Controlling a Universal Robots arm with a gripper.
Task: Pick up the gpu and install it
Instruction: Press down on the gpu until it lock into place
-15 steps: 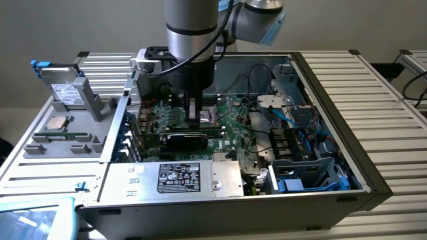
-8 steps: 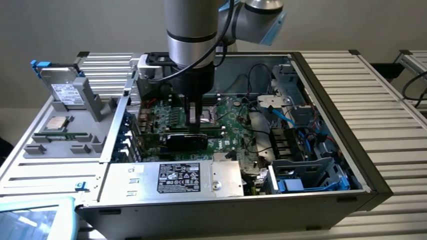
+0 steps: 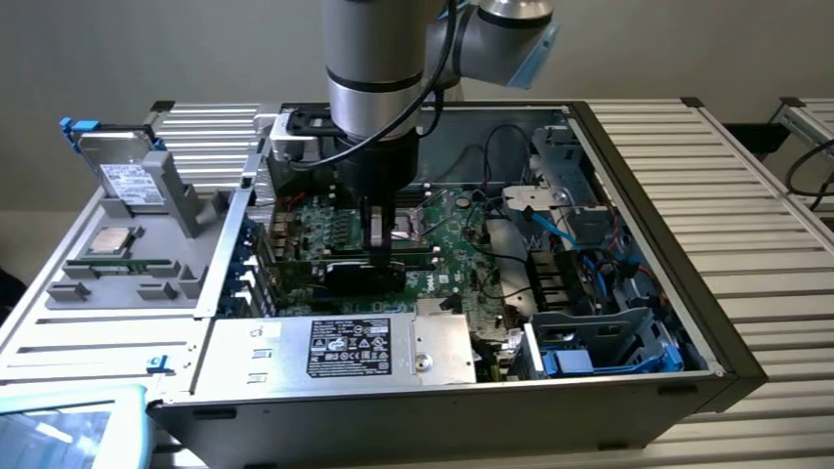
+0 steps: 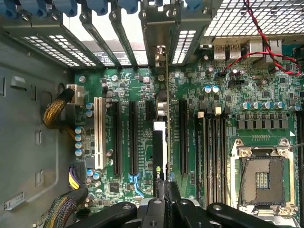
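Observation:
The gpu point(image 3: 350, 281) stands on edge over the green motherboard point(image 3: 450, 244) inside the open computer case point(image 3: 639, 166), its black side facing the exterior view's front. My gripper point(image 3: 381, 254) reaches straight down and is shut on the card's top edge. In the wrist view the gpu point(image 4: 160, 142) appears edge-on as a thin line running along a black expansion slot, its metal bracket point(image 4: 160, 57) meeting the rear slot openings. My gripper point(image 4: 165, 190) pinches the card's near end. Whether the card is fully seated I cannot tell.
Black expansion slots point(image 4: 133, 137) and a white slot point(image 4: 99, 133) flank the card. RAM sticks point(image 4: 216, 156) and the open CPU socket point(image 4: 263, 178) lie beside them. Braided cables point(image 4: 57, 111) hang near the case wall. The power supply point(image 3: 352, 347) sits in front; a hard drive point(image 3: 131, 181) rests outside.

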